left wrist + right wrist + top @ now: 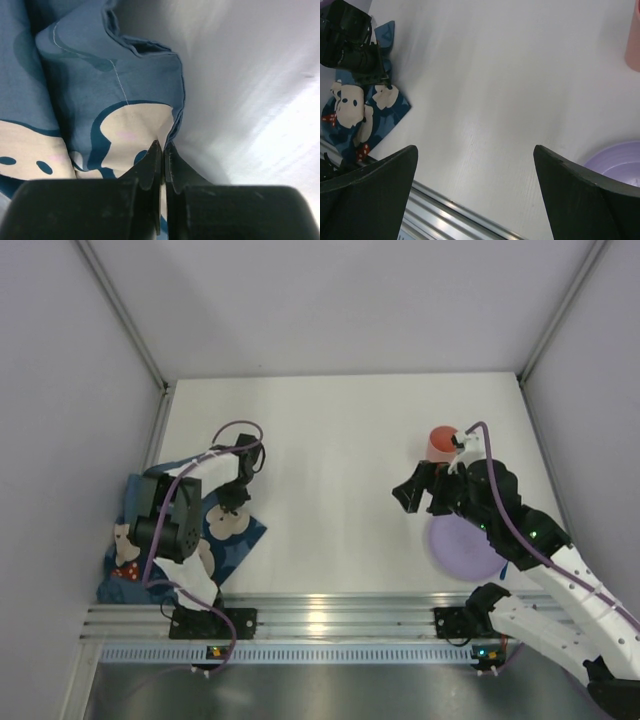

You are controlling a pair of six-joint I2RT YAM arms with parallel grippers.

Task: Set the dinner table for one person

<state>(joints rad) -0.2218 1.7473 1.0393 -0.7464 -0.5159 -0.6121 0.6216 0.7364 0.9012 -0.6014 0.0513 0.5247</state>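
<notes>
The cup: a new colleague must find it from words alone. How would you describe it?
On the white table, look at the right half. Beyond the flat lilac plate at the near edge stands the cup. It is the only upright thing, and reddish, unlike the lilac plate and the blue cloth at far left.

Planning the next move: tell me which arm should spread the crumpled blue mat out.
Left. The left gripper is shut on the edge of the blue mat; the right gripper stands open across the table, beside the purple plate.
</notes>
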